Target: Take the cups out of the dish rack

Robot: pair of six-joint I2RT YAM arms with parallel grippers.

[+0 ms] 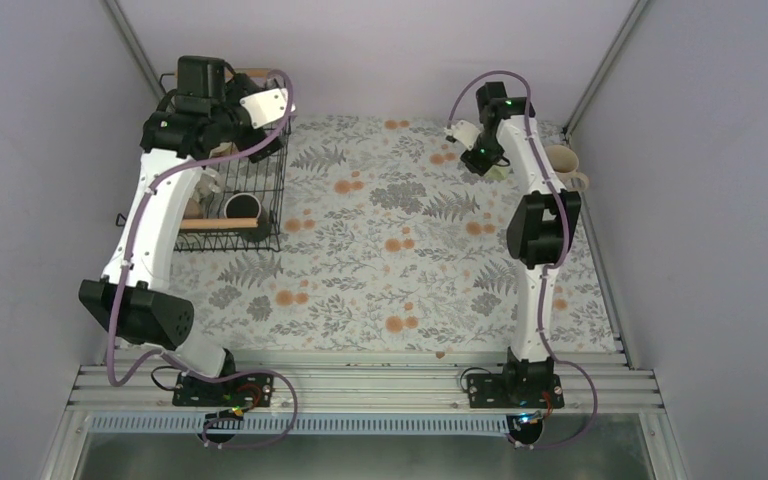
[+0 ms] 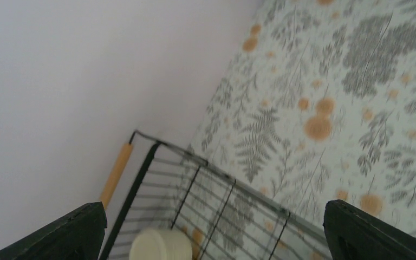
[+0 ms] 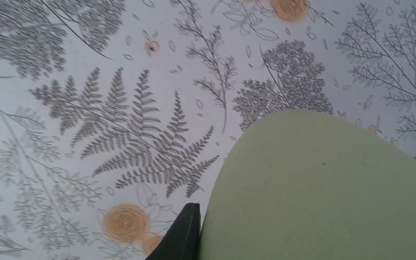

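Observation:
The black wire dish rack (image 1: 260,185) stands at the back left, with a wooden handle (image 1: 222,224) on its near side. Inside it I see a dark mug (image 1: 242,208) and a pale cup (image 1: 206,184). My left gripper (image 1: 278,108) is open and empty above the rack's far end. The left wrist view shows its spread fingers (image 2: 59,233), the rack corner (image 2: 216,173), the far wooden handle (image 2: 116,172) and a cream cup (image 2: 160,245) below. My right gripper (image 1: 482,158) is shut on the pale green mug (image 3: 325,189), held over the mat at the back right; one finger (image 3: 181,235) presses its side.
A cream mug (image 1: 564,163) stands on the mat by the right wall, just behind the right arm. The floral mat (image 1: 380,250) covers the table. Walls close in on the left, back and right.

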